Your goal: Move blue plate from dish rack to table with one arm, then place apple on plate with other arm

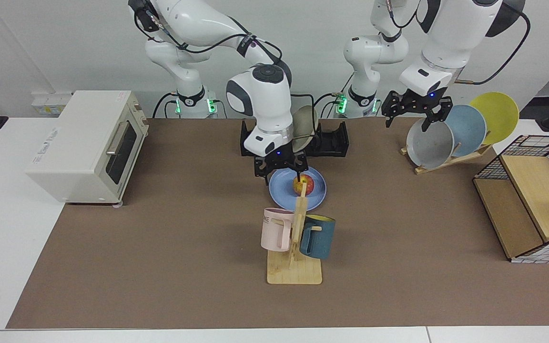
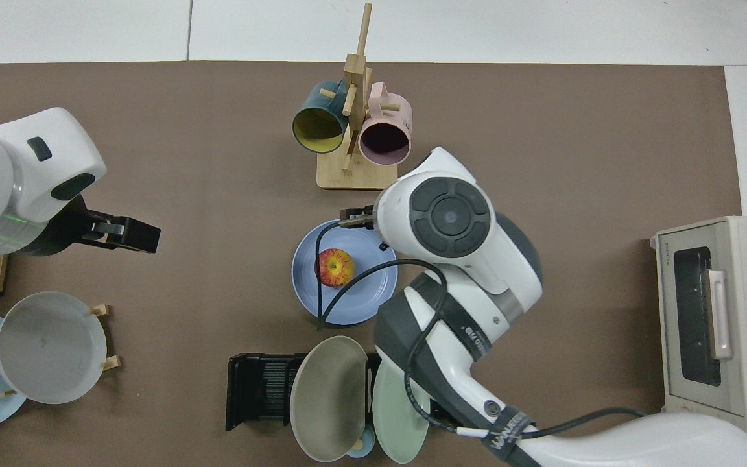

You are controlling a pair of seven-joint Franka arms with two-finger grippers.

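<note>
The blue plate [image 1: 297,187] lies flat on the table [image 1: 160,247], in front of the dish rack [image 1: 331,141] and behind a wooden mug stand [image 1: 295,267] that carries a pink mug [image 1: 277,229] and a dark teal mug [image 1: 318,236]. The apple [image 1: 302,184] sits on the plate near its middle — in the top view it rests free on the plate with nothing gripping it, only a black cable crossing above. The right gripper [image 1: 280,167] hangs well above the plate's rim on the side toward the toaster oven [image 1: 84,145], its fingers spread apart and empty, clear of the apple. The dish rack holds a beige plate [image 2: 328,397] and a pale green plate [image 2: 399,415], both standing on edge. The left arm waits off to the side: the left gripper [image 1: 411,110] hovers high up beside a slanted wooden stand [image 1: 446,159] that holds a grey plate [image 1: 429,143], a paler sky-blue plate [image 1: 467,126] and a yellow plate [image 1: 496,114] — its fingers are spread and hold nothing. A wire-and-wood basket [image 1: 532,200] stands at the table's edge beyond that stand.
</note>
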